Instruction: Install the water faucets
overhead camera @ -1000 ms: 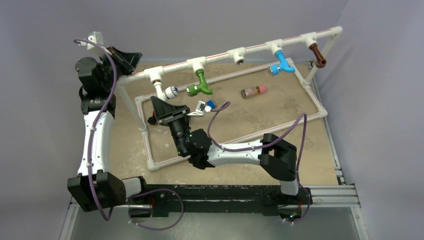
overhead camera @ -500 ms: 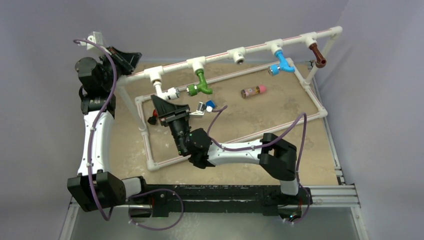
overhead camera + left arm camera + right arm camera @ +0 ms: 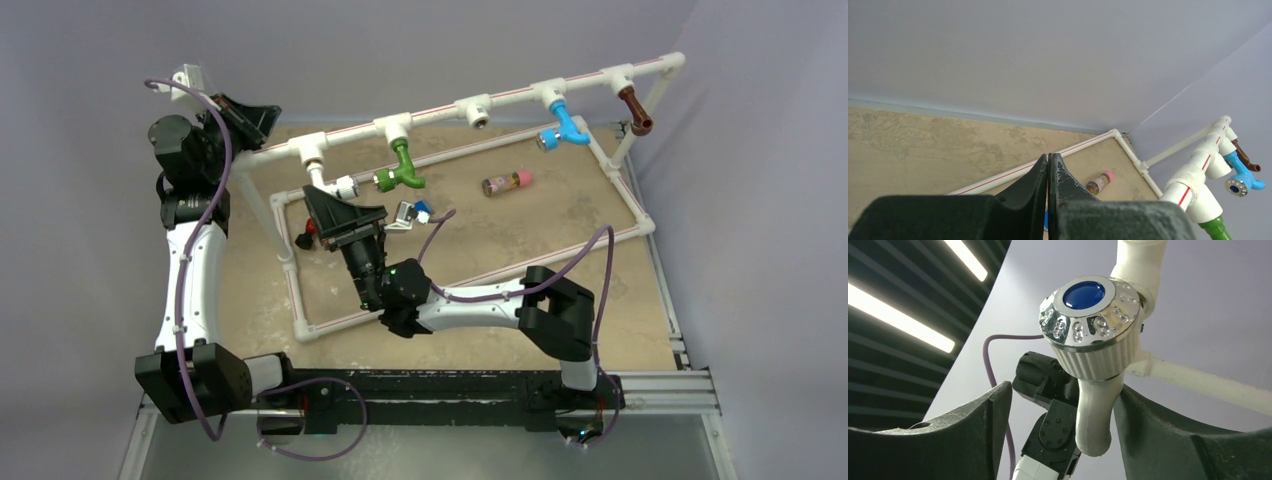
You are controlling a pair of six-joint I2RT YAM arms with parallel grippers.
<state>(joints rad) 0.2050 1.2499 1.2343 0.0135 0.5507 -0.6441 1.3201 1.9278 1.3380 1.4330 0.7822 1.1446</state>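
Four water faucets hang from the raised white pipe (image 3: 440, 108): white (image 3: 335, 186), green (image 3: 403, 170), blue (image 3: 563, 130) and brown (image 3: 634, 110). One T-fitting (image 3: 474, 110) between green and blue is bare. My right gripper (image 3: 325, 200) is open just below the white faucet. In the right wrist view the white faucet (image 3: 1093, 385) hangs from its fitting, its spout between the spread jaws of my right gripper (image 3: 1063, 390) and close to the right finger. My left gripper (image 3: 1048, 157) is shut on nothing, and it hovers by the pipe's left end (image 3: 255, 118).
A small bottle with a pink cap (image 3: 507, 182) lies on the tan mat inside the low pipe frame (image 3: 620, 180). A small blue cube lies on the mat. A red and black bit (image 3: 305, 238) sits at the frame's left rail.
My right gripper's jaws have opened off the white faucet, and the arm has edged slightly up. The left arm has not moved.
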